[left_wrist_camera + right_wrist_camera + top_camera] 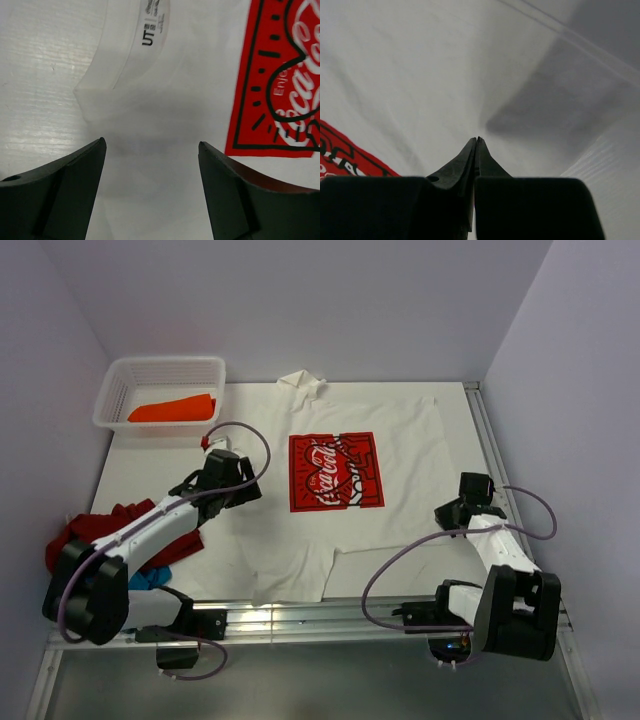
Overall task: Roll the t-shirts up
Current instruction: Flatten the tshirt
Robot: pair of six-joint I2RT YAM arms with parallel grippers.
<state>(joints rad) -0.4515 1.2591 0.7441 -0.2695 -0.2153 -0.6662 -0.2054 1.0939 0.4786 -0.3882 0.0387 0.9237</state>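
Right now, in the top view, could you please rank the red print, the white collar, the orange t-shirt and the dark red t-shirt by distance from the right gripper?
From the right gripper:
1. red print, just to its left.
2. white collar, by the left gripper.
3. orange t-shirt, far-left corner.
4. dark red t-shirt, near-left edge.

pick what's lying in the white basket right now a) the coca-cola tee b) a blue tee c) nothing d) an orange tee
d: an orange t-shirt lies inside the white basket, while the Coca-Cola tee is spread out flat outside it.
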